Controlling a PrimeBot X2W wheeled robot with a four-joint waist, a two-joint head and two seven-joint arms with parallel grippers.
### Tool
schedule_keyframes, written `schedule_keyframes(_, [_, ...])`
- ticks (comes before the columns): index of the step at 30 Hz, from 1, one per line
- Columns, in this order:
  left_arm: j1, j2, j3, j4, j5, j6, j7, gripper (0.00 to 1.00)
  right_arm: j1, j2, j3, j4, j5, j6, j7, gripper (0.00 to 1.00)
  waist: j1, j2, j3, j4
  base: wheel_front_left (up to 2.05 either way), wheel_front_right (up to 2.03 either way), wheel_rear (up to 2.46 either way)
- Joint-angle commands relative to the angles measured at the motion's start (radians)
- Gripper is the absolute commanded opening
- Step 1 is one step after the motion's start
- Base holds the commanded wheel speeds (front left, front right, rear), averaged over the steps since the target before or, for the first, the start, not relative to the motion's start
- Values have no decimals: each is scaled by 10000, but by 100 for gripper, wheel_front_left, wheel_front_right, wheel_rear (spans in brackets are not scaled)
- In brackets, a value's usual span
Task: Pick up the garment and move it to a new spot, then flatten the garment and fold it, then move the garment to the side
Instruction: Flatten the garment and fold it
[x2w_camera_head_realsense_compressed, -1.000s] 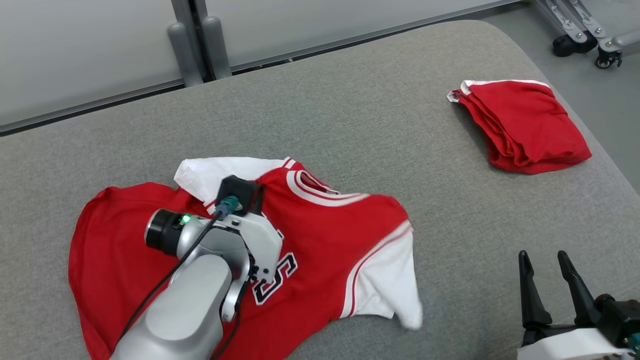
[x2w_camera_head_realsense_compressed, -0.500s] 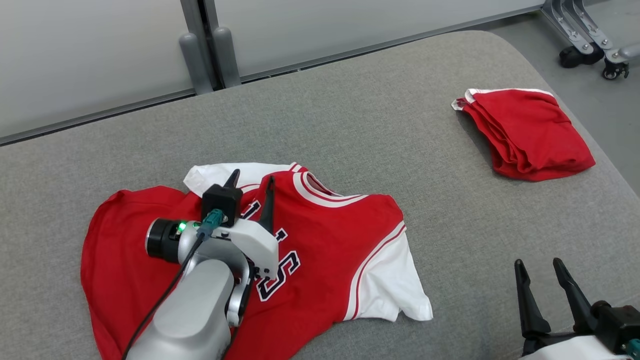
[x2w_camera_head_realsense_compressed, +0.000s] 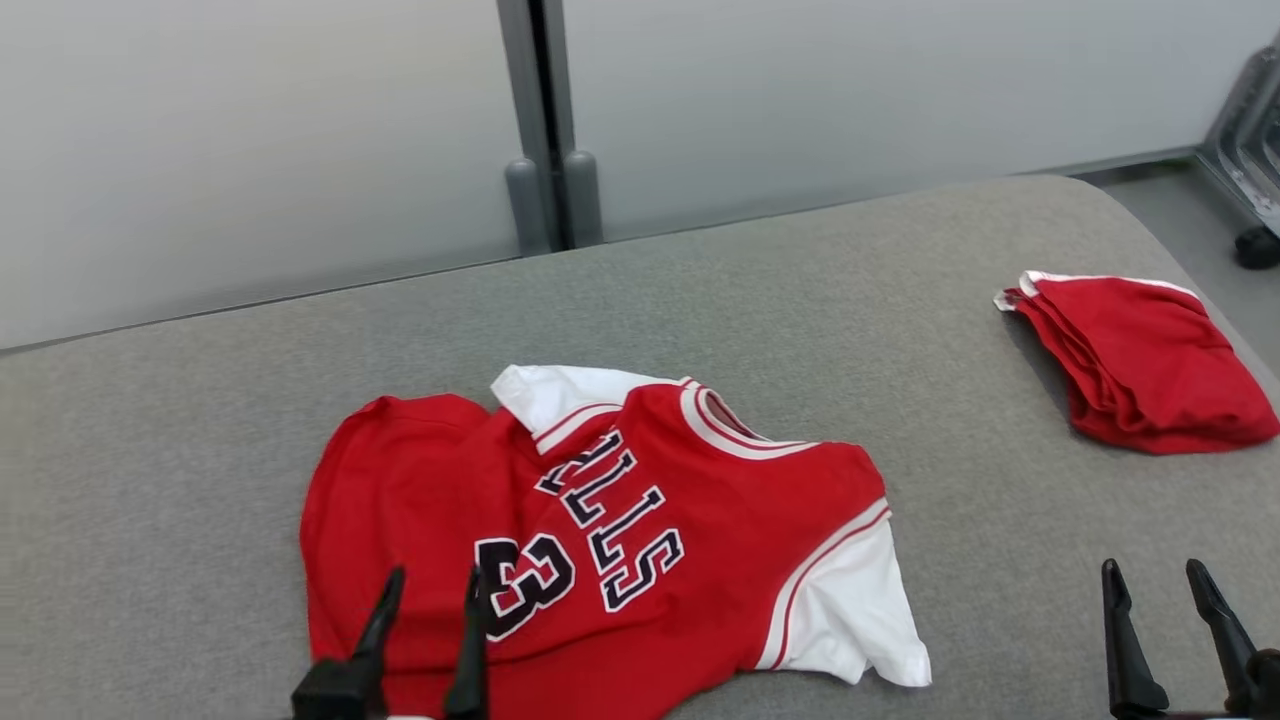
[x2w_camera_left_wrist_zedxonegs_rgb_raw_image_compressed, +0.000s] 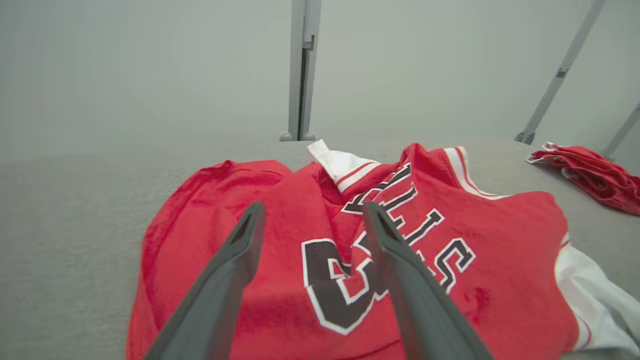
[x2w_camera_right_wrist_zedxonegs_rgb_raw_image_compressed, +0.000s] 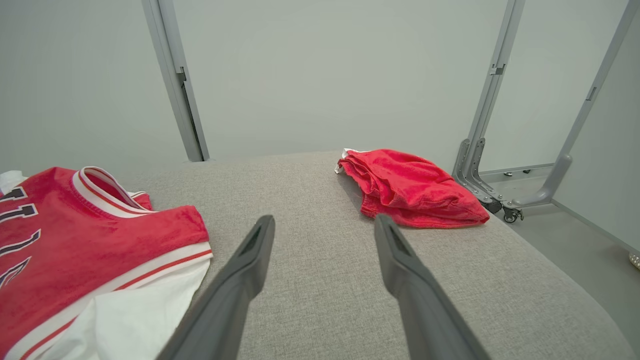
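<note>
Your red shirt (x2w_camera_head_realsense_compressed: 700, 500) lies spread out on the grey pad (x2w_camera_head_realsense_compressed: 800, 300), near the middle and a bit to the left. It is not quite flat and has some bumps. One white sleeve (x2w_camera_head_realsense_compressed: 850, 620) sticks out on the right, and the other white sleeve (x2w_camera_head_realsense_compressed: 560, 395) peeks out at the top. You can see black letters (x2w_camera_head_realsense_compressed: 620, 520) and a number (x2w_camera_head_realsense_compressed: 530, 585) on it.

Your left gripper (x2w_camera_head_realsense_compressed: 436, 575) is over the bottom part of the shirt. Its two fingers stand wide apart and hold nothing.

Your right gripper (x2w_camera_head_realsense_compressed: 1152, 568) is off to the right, over bare pad, well apart from the shirt. It is wide open too, with nothing in it.

A folded red cloth (x2w_camera_head_realsense_compressed: 1140, 365) sits far off by the right edge of the pad.
</note>
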Motion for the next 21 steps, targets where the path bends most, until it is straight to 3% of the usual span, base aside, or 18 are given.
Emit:
schedule_keyframes(1, [387, 87, 212, -237, 163, 81, -39, 100, 87, -55, -69, -39, -70, -2, -2, 100, 0, -1, -378, 485, 0, 0, 0])
schedule_keyframes(8, [2450, 17, 1795, -1592, 816, -335, -41, 100, 426, -29, -295, 73, -99, -2, -4, 100, 0, -1, -827, 1232, 0, 0, 0])
schedule_keyframes(16, [3411, -299, 2773, -1494, 1532, -1447, -40, 100, 620, 9, -236, 383, -258, -2, -2, 100, 0, -1, -1034, 1528, 0, 0, 0])
schedule_keyframes(21, [3455, -555, 3198, -1403, 1828, -1879, -41, 100, 626, 13, -119, 338, -203, -2, -4, 100, 0, -1, -1033, 1577, 0, 0, 0])
